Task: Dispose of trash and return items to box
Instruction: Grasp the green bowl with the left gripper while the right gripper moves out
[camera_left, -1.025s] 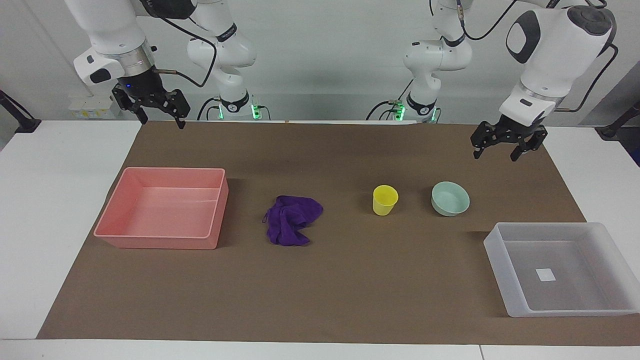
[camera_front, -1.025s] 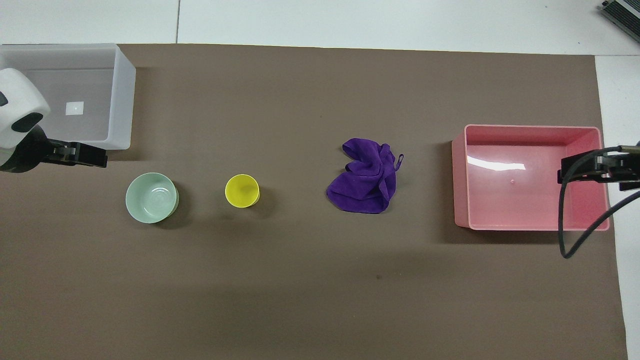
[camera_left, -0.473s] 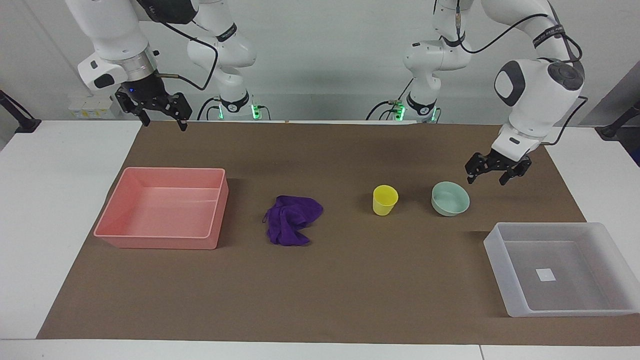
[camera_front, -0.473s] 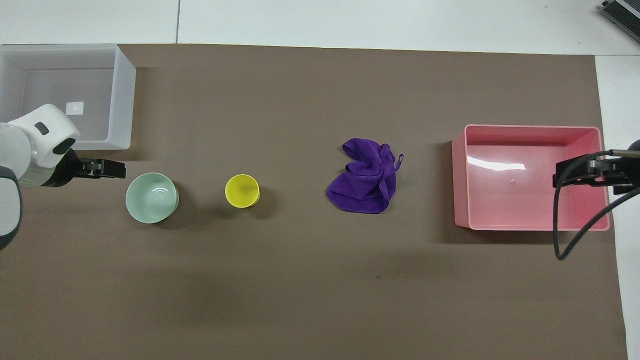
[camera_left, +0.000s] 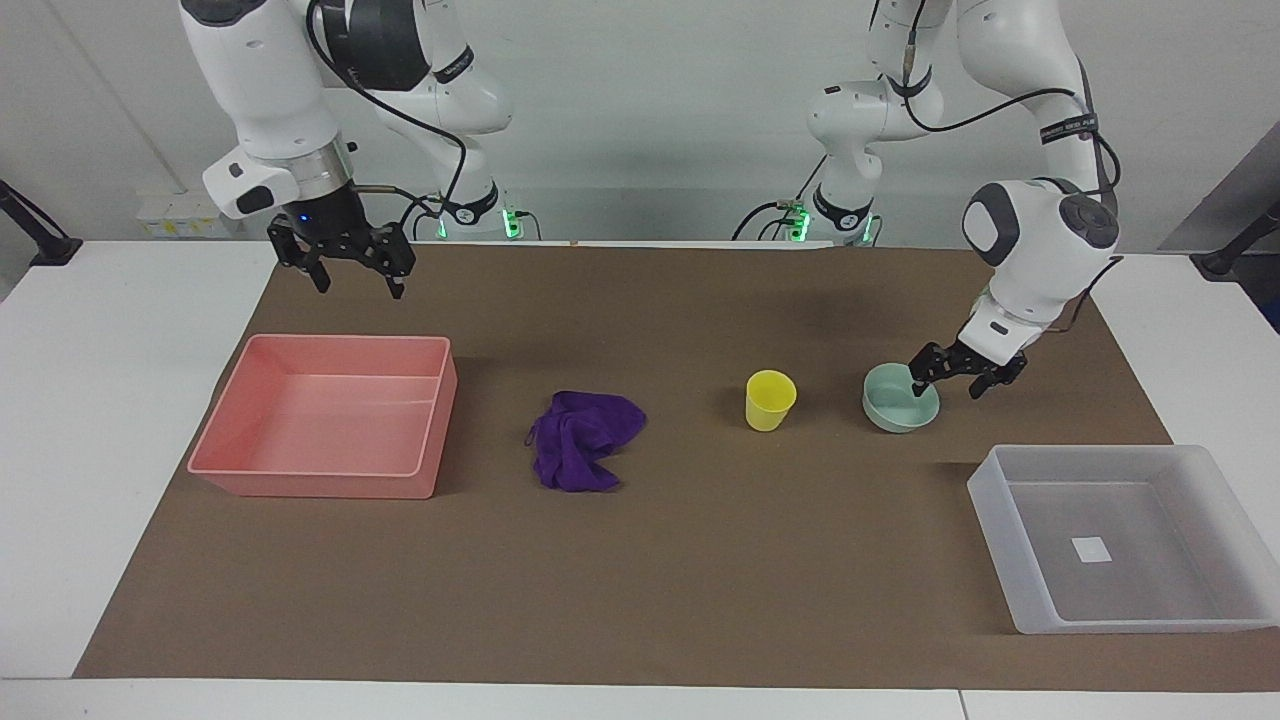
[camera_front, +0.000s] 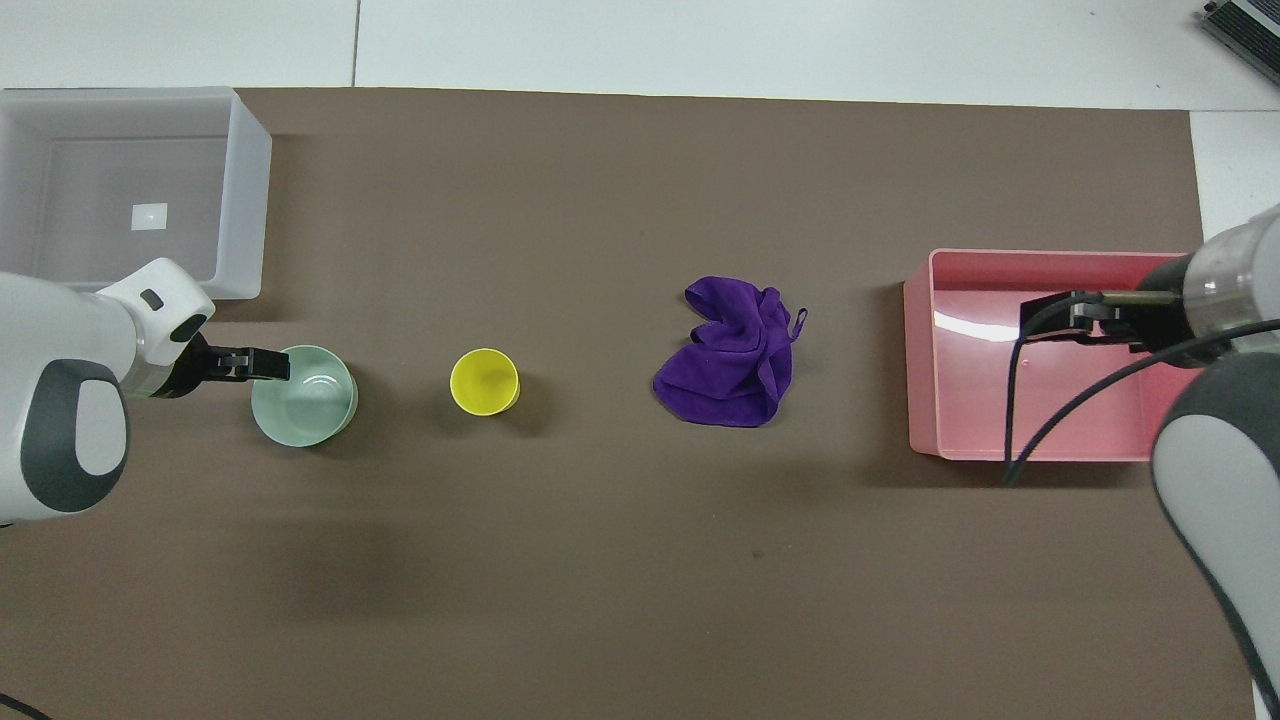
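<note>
left gripper (camera_left: 945, 375) open, astride mint bowl (camera_left: 893, 405) rim nr tabletop's left-arm end, holding nothing; right gripper (camera_left: 352, 272) open, empty, over pink tray (camera_left: 225, 445)

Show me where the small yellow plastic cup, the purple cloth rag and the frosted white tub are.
small yellow plastic cup (camera_left: 770, 402), facing view, its side wall
purple cloth rag (camera_left: 580, 440), facing view, bunched middle
frosted white tub (camera_front: 250, 200), overhead view, side wall

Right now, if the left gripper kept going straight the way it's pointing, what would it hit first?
The left gripper, open and angled down, would most likely meet the mint-green bowl first, at the rim toward the left arm's end of the table. One fingertip seems to be over the bowl already; whether it touches is unclear.
</note>
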